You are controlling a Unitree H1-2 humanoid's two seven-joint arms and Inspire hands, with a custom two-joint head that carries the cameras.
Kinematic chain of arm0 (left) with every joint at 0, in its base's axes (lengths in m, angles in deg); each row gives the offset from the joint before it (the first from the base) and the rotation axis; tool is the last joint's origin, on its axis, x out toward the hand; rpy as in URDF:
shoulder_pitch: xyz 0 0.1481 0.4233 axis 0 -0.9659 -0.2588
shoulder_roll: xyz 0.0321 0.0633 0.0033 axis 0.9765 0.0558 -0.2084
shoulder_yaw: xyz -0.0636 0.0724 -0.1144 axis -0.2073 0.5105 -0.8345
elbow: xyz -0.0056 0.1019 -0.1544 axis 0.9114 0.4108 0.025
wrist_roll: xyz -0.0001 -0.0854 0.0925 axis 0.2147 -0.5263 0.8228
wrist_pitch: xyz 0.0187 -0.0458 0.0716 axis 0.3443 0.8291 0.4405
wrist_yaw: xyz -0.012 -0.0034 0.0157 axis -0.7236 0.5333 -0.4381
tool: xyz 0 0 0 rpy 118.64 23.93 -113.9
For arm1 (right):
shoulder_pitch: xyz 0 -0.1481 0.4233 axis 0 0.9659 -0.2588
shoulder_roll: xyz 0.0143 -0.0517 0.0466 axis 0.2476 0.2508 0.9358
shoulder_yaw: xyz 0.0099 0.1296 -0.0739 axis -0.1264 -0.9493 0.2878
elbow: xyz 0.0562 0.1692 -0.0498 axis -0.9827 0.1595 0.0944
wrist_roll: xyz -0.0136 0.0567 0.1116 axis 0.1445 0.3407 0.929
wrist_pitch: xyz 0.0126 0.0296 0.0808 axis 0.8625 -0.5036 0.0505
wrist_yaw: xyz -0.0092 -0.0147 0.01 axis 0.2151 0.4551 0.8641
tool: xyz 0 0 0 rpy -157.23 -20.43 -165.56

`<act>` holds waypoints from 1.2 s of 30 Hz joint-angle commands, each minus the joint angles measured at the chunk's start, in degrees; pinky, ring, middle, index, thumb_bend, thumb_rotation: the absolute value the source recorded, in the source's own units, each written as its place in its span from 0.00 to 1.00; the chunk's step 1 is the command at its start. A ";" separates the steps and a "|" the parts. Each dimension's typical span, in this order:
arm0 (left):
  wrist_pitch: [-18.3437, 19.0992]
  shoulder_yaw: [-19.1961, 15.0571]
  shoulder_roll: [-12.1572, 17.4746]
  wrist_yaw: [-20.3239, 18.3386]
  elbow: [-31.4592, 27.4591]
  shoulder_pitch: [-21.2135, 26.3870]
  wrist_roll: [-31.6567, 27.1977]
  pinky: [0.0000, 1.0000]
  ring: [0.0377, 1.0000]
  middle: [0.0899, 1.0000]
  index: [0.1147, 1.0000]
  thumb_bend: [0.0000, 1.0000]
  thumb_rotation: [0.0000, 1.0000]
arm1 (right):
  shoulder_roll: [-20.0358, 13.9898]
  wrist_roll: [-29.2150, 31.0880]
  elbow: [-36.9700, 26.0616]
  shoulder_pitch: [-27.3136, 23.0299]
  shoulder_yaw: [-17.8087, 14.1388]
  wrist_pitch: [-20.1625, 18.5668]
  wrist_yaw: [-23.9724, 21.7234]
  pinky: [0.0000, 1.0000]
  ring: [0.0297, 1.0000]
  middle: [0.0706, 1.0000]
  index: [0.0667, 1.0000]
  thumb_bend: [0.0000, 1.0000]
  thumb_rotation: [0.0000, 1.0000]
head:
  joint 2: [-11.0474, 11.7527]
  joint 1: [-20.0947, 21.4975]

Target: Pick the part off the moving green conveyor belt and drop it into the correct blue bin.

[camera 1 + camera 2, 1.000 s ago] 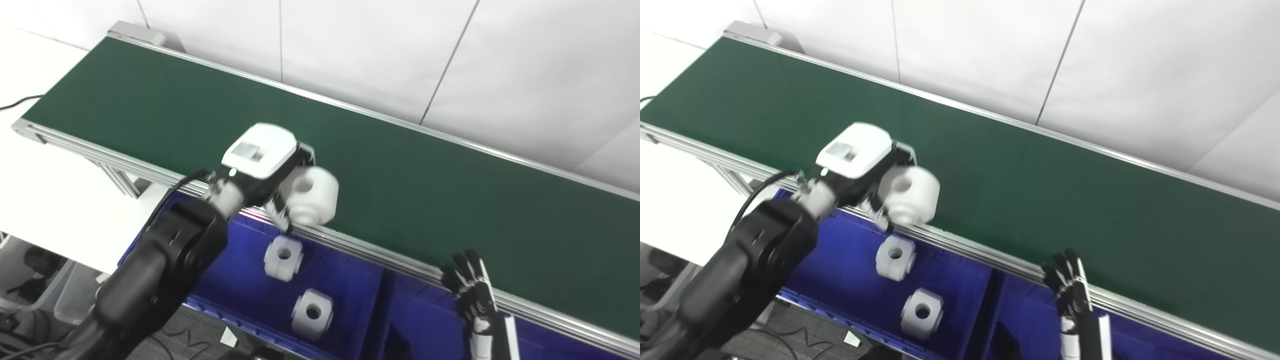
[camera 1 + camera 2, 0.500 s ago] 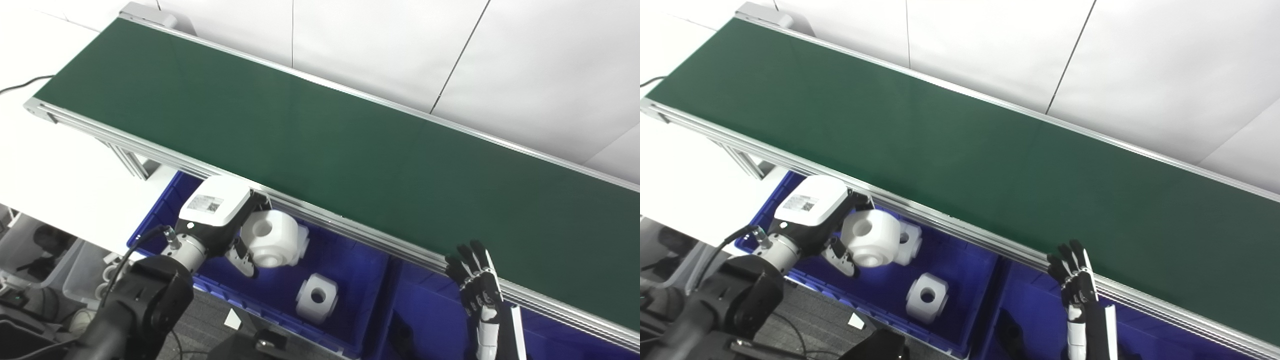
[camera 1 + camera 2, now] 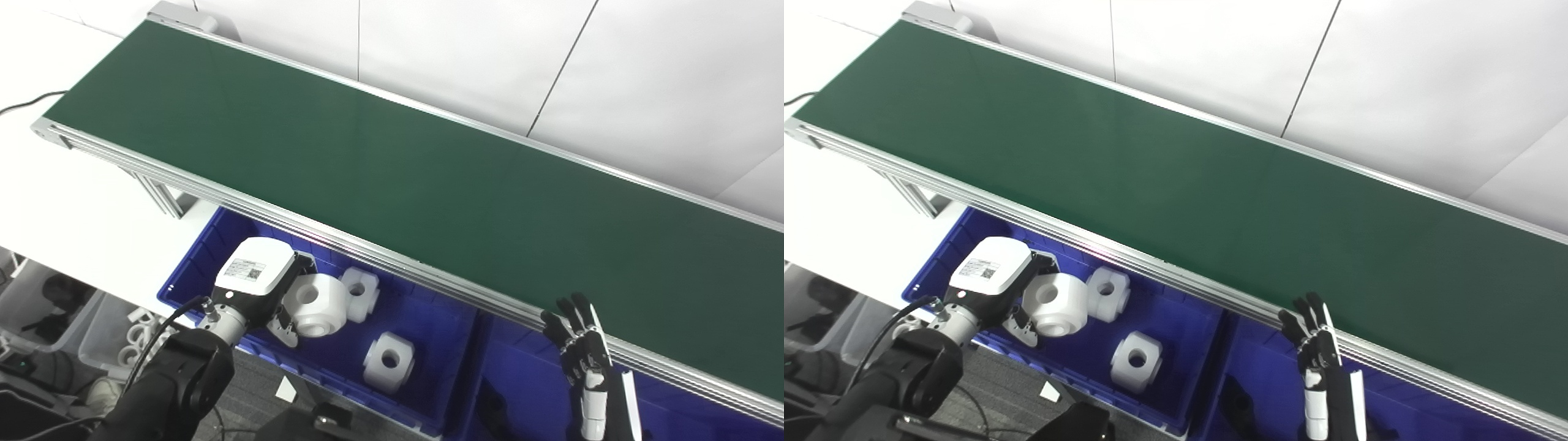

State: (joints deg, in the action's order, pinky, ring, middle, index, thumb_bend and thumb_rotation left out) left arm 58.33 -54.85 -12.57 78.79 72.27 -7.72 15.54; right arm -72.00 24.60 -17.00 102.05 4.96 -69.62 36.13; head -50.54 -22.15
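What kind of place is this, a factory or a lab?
Probably a lab mock-up of a factory sorting line: a green conveyor belt, blue bins holding white parts, plain white walls.

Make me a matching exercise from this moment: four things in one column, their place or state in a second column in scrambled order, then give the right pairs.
Things:
1. held white part
2. right hand
3. green conveyor belt
4. left blue bin

Places or states:
A. bare of parts
B. open, fingers spread, near the belt's front rail
C. gripped in the left hand
D. holds two loose white parts

Pairs: 1-C, 2-B, 3-A, 4-D
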 commanded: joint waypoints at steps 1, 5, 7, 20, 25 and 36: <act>1.15 -0.03 0.73 -0.61 -0.98 0.72 1.40 0.48 0.57 0.59 0.54 0.77 0.18 | -0.01 -0.10 -1.55 -0.23 -0.12 0.66 -0.82 0.86 0.86 0.92 0.97 0.80 0.97 | 0.07 -0.05; 3.18 1.28 1.15 -6.12 -2.73 0.61 5.96 0.73 0.79 0.80 0.75 0.99 0.47 | -0.17 0.11 -0.93 -0.07 -0.29 1.23 -1.06 0.86 0.86 0.92 0.97 0.80 0.97 | 0.48 0.27; 3.04 1.99 1.12 -5.86 -2.97 0.58 7.99 0.78 0.82 0.84 0.78 1.00 0.51 | -0.28 0.34 -0.81 0.06 -0.45 1.35 -1.21 0.86 0.86 0.92 0.97 0.80 0.96 | 0.91 0.64; 3.48 2.75 -2.24 -4.53 -5.59 0.24 9.49 0.81 0.83 0.87 0.81 1.00 0.48 | -2.05 1.81 -0.15 0.24 -2.43 2.22 -2.78 0.86 0.87 0.92 0.96 0.80 0.95 | 0.50 -1.36; 1.09 2.13 -3.81 -2.62 -10.45 -0.21 3.35 0.79 0.83 0.87 0.82 1.00 0.49 | -2.44 2.26 -0.08 -0.40 -2.94 1.71 -3.13 0.86 0.87 0.91 0.96 0.80 0.95 | -0.59 -0.87; -0.99 1.43 -13.09 -2.99 -29.15 3.79 -35.12 0.64 0.74 0.79 0.74 0.79 0.41 | 1.10 -3.09 0.29 -2.46 -1.17 0.87 -1.57 0.84 0.84 0.91 0.96 0.83 0.94 | -1.90 17.41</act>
State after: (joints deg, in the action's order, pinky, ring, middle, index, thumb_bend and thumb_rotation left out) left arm 57.90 -53.48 -25.28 75.69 44.56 -6.13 -16.83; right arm -71.55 22.46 -16.20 99.89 3.36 -69.60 34.44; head -52.48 -4.70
